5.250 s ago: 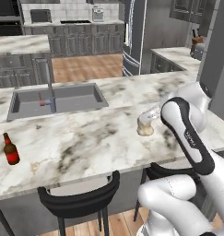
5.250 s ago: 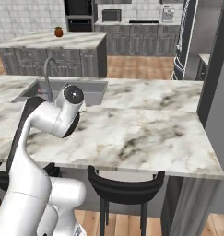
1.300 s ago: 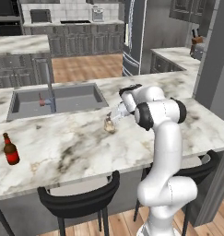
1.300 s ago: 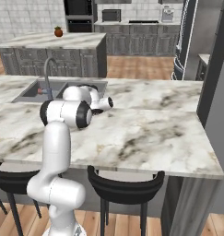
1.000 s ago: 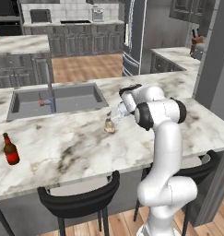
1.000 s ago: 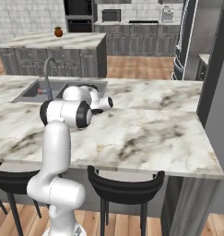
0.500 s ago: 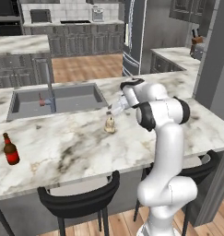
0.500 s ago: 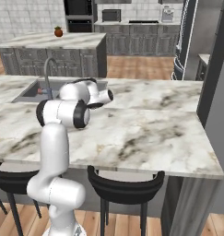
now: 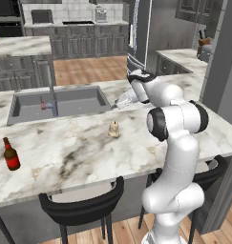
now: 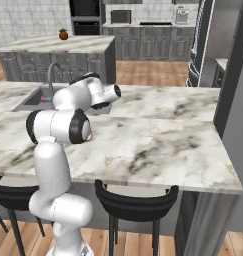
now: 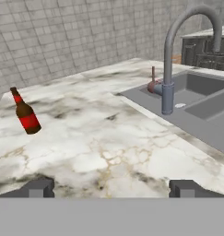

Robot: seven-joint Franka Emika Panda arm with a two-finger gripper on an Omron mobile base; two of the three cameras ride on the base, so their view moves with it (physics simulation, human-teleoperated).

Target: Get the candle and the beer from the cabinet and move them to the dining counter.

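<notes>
Marble spreads pale and veined across the dining counter [image 9: 79, 157], where our beer [image 9: 11, 155] stands upright near the front left edge, glossy brown glass, red label. Mid-counter sits the lumpy wax candle [image 9: 114, 129], free of our gripper [image 9: 118, 102], whose fingers [image 11: 39, 188] are spread wide above it. We judge a careless swing could topple either; the steel sink [image 9: 60, 102] lies beyond.

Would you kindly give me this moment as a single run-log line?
claw: open, empty, raised beside the candle | candle: standing on dining counter | beer: upright on counter, far end | sink: behind candle
</notes>
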